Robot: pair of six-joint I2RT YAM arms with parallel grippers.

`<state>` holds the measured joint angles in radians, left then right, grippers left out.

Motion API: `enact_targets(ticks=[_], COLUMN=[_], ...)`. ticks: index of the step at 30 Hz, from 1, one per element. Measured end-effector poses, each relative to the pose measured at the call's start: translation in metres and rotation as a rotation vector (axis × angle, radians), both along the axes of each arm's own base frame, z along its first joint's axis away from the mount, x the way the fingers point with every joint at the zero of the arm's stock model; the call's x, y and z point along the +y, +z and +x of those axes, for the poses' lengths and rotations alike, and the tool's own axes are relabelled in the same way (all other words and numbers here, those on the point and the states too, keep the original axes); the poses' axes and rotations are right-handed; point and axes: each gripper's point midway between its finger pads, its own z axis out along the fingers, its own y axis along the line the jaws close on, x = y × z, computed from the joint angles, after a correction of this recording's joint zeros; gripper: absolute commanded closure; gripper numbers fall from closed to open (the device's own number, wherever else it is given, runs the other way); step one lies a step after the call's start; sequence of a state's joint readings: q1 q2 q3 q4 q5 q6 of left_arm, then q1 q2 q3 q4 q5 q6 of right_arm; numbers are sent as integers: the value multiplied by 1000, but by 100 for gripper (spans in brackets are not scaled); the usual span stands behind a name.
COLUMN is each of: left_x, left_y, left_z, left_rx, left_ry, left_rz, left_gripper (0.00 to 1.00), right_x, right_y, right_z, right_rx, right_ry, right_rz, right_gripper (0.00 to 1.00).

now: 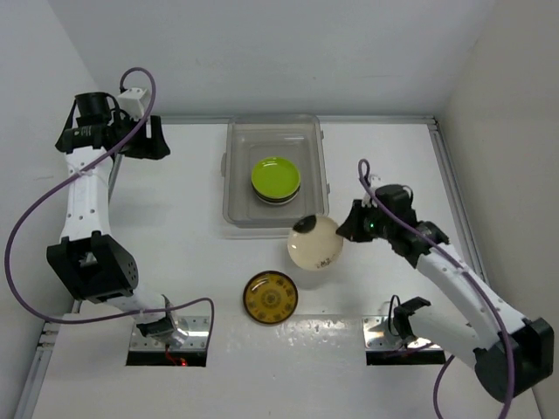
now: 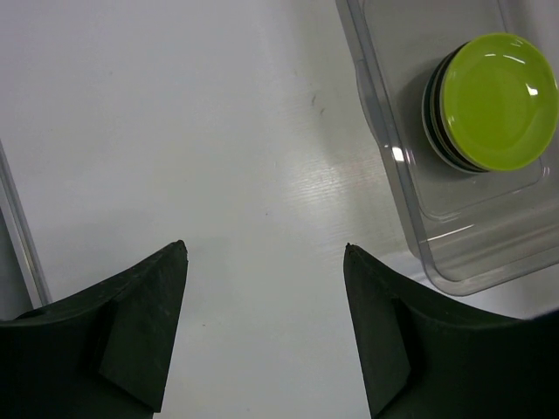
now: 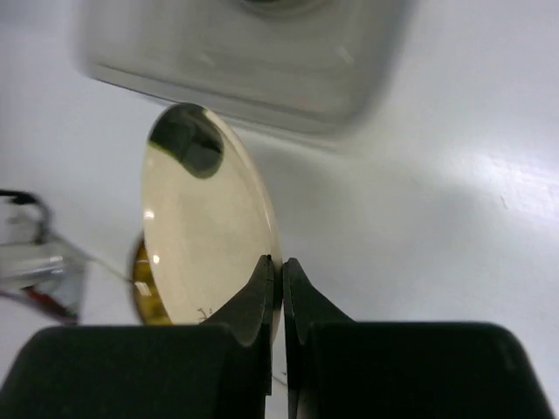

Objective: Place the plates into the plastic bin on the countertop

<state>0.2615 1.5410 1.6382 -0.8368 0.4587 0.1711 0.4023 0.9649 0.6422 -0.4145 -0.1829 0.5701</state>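
Note:
My right gripper [image 1: 342,234] is shut on the rim of a cream plate [image 1: 314,243] and holds it above the countertop [image 1: 175,227], just in front of the plastic bin [image 1: 232,202]. In the right wrist view the cream plate [image 3: 205,227] stands on edge between the fingers [image 3: 301,292]. A lime green plate [image 1: 276,176] tops a stack inside the bin; it also shows in the left wrist view [image 2: 498,100]. An amber-brown patterned plate [image 1: 271,297] lies flat on the countertop in front. My left gripper [image 2: 265,253] is open and empty, high at the far left, left of the bin [image 2: 410,209].
White walls close in the countertop on three sides. Two metal base plates [image 1: 170,340] sit at the near edge. A purple cable [image 1: 35,218] loops off the left arm.

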Motion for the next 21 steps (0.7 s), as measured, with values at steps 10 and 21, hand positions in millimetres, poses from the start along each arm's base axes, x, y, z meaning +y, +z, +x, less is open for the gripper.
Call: enact_targets(ticks=[10,21], left_x=[16,32], left_y=[-9,-14], left_z=[2,2], left_rx=[23,37], left_ry=[39,88], left_rz=[-1,16], left_gripper=[26,26], right_x=[71,97], right_y=[134,-32], right_z=[122,249], right_rx=[-226,124], right_ry=[149,-1], right_rz=[177,119], right_gripper=[100,77])
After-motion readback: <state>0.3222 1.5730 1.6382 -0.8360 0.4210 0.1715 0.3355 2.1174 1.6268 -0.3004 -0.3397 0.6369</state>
